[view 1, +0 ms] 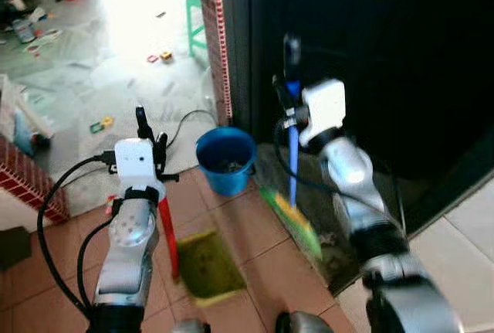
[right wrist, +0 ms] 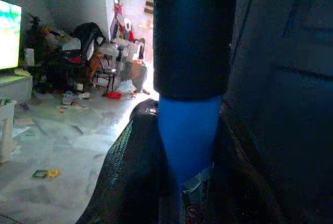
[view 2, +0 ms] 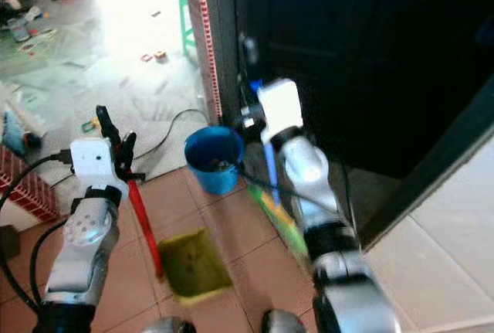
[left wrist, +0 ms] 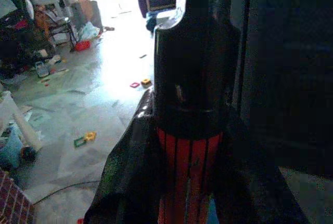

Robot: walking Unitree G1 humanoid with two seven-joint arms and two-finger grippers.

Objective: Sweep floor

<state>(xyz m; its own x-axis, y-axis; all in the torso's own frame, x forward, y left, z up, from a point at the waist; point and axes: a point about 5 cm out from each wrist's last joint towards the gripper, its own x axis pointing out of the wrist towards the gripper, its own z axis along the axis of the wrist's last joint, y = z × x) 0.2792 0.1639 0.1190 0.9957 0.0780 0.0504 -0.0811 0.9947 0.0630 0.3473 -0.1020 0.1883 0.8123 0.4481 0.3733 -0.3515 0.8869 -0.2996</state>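
Both hands [view 1: 150, 141] [view 1: 289, 93] grip handles (bucket [view 1: 225, 160] between)

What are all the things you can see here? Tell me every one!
Broom: one, blue handle, green and yellow bristles, on the tiles by the dark doorway.
Dustpan: one, yellow-green pan, red handle, on the brown tiles.
Bucket: one, blue, between the two tools.
Stool: one, green, beside the brick pillar.
Toy pieces: several, green, yellow and red, scattered on the pale floor.
Cable: one, black, on the floor near the bucket.
Left gripper: one, black, shut on the dustpan handle.
Right gripper: one, black, shut on the broom handle.
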